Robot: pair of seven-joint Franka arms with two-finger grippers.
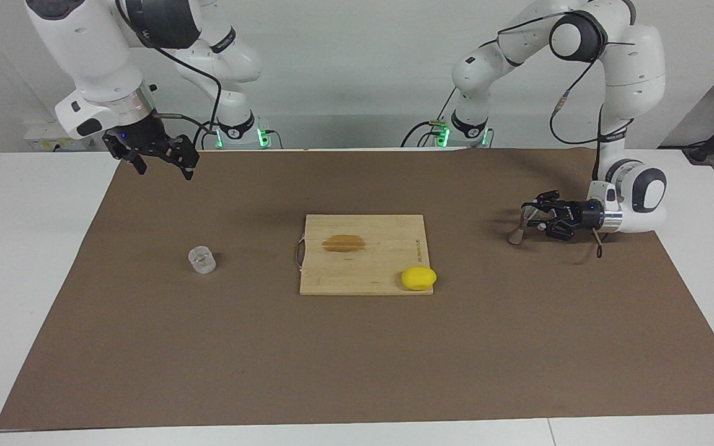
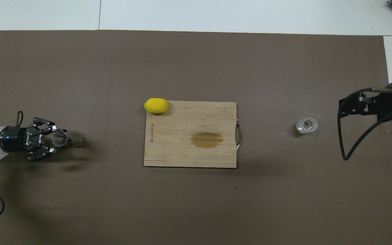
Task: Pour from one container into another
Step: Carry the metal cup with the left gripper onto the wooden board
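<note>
The grey metal jigger (image 1: 514,235) (image 2: 77,140) hangs roughly upright just above the brown mat, toward the left arm's end of the table. My left gripper (image 1: 527,215) (image 2: 58,139) is shut on its wider cup. The short clear glass tumbler (image 1: 202,260) (image 2: 307,125) stands upright on the mat toward the right arm's end. My right gripper (image 1: 166,170) (image 2: 341,109) hangs open and empty, high over the mat's edge, well apart from the tumbler.
A wooden cutting board (image 1: 363,272) (image 2: 182,153) with a dark stain and a metal handle lies in the middle of the mat. A yellow lemon (image 1: 419,278) (image 2: 156,105) rests at its corner, on the side away from the robots.
</note>
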